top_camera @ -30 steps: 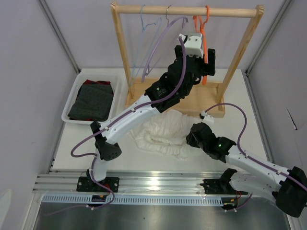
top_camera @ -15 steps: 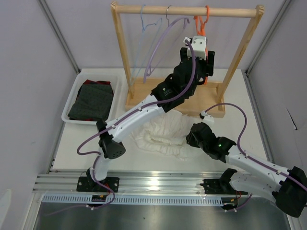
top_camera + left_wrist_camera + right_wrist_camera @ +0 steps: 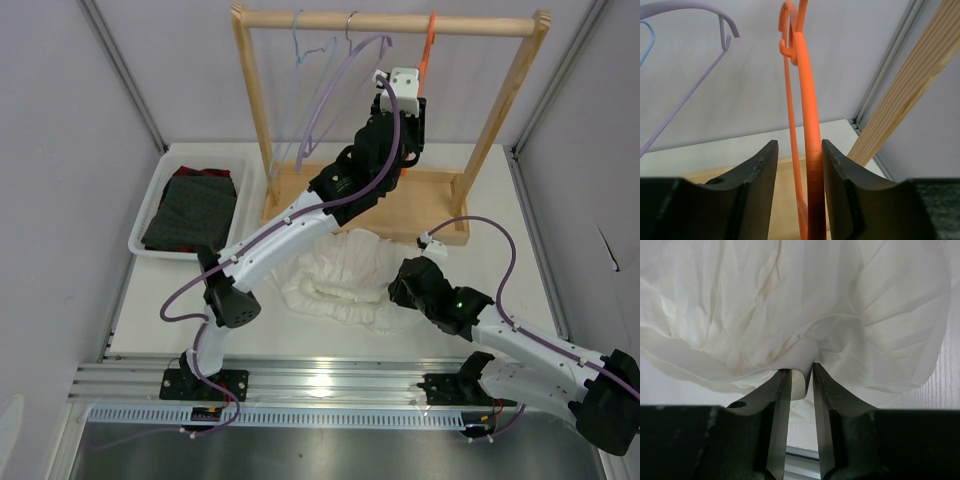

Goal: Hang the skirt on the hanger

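Observation:
The orange hanger [image 3: 431, 42] hangs from the wooden rail at the back. In the left wrist view the hanger's arm [image 3: 807, 100] runs up between the jaws of my left gripper [image 3: 799, 144]. It lies against the right finger, with a gap to the left finger, so the jaws are open around it. From above, the left gripper [image 3: 412, 100] is raised just below the rail. The white skirt [image 3: 338, 275] lies crumpled on the table. My right gripper [image 3: 398, 287] is at its right edge. Seen from the right wrist, the gripper [image 3: 801, 371] is part open around a fold of the skirt [image 3: 790, 305].
The wooden rack [image 3: 390, 20] also carries a lilac hanger [image 3: 330, 100] and a pale blue hanger [image 3: 300, 55] to the left of the orange one. Its base board [image 3: 445, 205] lies behind the skirt. A white bin [image 3: 148, 218] at the left holds a dark folded garment [image 3: 195, 205].
My left gripper has moved down and slightly left along the orange hanger, and its jaws have narrowed around it. The right gripper and the skirt have not moved.

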Robot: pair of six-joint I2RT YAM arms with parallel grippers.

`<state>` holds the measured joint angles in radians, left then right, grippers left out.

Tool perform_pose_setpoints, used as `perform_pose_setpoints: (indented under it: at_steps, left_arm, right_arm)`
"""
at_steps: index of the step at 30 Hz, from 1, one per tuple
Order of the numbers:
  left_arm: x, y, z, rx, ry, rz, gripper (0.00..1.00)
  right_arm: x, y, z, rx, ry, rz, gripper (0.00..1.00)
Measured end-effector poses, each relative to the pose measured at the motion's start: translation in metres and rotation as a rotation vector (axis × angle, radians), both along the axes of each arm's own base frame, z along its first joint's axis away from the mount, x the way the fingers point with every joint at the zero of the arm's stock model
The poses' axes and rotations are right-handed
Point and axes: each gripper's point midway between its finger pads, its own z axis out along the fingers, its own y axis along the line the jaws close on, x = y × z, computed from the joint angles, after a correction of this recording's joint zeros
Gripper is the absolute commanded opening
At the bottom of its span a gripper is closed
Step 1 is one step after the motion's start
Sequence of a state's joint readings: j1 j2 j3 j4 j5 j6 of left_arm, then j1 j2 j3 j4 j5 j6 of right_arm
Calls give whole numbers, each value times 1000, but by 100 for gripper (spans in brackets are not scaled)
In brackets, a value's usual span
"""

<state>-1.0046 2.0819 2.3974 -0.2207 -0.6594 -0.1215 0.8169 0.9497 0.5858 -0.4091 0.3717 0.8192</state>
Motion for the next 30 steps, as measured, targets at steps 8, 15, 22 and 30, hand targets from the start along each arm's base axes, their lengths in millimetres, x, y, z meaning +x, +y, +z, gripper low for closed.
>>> perform_pose_setpoints:
  at_steps: [8, 15, 22, 30]
  left_arm:
    - [4, 3, 1, 12, -8, 0, 15]
    - [8, 4, 7, 26, -37, -8, 0]
    - [8, 4, 21, 33, -97, -13, 0]
    - [7, 4, 28, 55, -141, -20, 0]
  right_arm:
    - [0, 0, 0, 0, 0, 0, 29]
    - [0, 0, 0, 0, 0, 0, 28]
    - [0, -1, -2, 0, 2, -1, 27]
    - [0, -1, -3, 3, 7, -1, 27]
